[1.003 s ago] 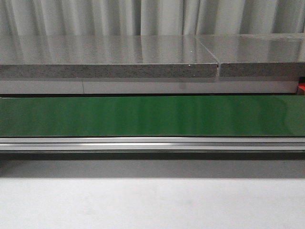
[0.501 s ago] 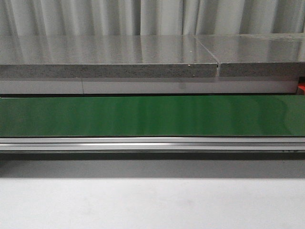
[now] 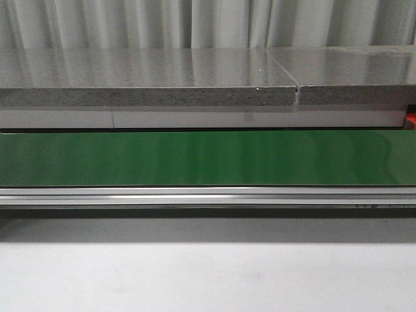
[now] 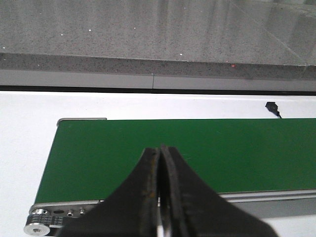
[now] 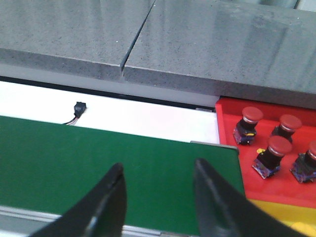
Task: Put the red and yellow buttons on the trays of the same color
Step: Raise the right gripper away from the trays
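Belt: the green conveyor belt [image 3: 208,158] runs 9-to-3 across the front view and carries no button in any view.
Left hand: the left hand [image 4: 159,185] hangs over the belt's left end; its fingers are pressed together with nothing between them.
Right hand: the right hand [image 5: 157,192] hangs over the belt's right end; its fingers are spread and empty.
Red buttons: four red buttons [image 5: 248,124] stand upright in the red tray [image 5: 227,116], in the right wrist view only, grouped toward 2 o'clock from the right hand.
Red tray: it sits just beyond the belt's right end.
Yellow tray: a yellow surface [image 5: 291,212] borders the red tray on its near side; judged to be the yellow tray, and the top of a yellow button just shows.
Key relation: the trays lie beside the right hand and well apart from the left, so the right arm is judged the nearer for placing.
Long axis: each button stands cap up, axis vertical.
Writing: none legible; small marks on the belt's end roller [image 4: 44,217] are too fine to read.
Table: white table [image 3: 208,276], bare in front.
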{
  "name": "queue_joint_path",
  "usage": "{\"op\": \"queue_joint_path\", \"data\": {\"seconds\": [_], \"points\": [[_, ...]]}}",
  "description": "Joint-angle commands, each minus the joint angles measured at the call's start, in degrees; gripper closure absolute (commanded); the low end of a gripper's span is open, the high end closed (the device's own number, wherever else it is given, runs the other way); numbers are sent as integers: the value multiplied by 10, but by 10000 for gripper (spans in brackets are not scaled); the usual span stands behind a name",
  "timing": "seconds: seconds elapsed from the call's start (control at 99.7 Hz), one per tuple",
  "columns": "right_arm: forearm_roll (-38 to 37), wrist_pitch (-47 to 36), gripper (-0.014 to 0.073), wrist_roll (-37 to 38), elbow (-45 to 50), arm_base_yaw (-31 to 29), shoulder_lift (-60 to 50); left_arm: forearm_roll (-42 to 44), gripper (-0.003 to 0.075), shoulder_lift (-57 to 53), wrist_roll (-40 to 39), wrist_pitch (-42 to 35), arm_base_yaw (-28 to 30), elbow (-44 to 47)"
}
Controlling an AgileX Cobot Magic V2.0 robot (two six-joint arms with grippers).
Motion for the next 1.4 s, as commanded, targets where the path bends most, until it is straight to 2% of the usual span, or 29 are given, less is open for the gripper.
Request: {"op": "queue_joint_path", "data": {"seconds": [0.0, 0.13, 1.153, 1.283, 1.394], "points": [[2, -28, 459, -6, 2, 0, -30, -11, 739, 5, -1, -41, -4, -17], [2, -28, 669, -6, 7, 0, -49, -11, 739, 5, -1, -41, -4, -17], [14, -41, 662, -3, 16, 0, -49, -11, 739, 5, -1, -41, -4, -17], [8, -63, 662, 0, 31, 21, -53, -11, 739, 5, -1, -41, -4, -17], [-46, -83, 662, 42, 50, 53, -69, -11, 739, 5, -1, -41, -4, -17]]}}
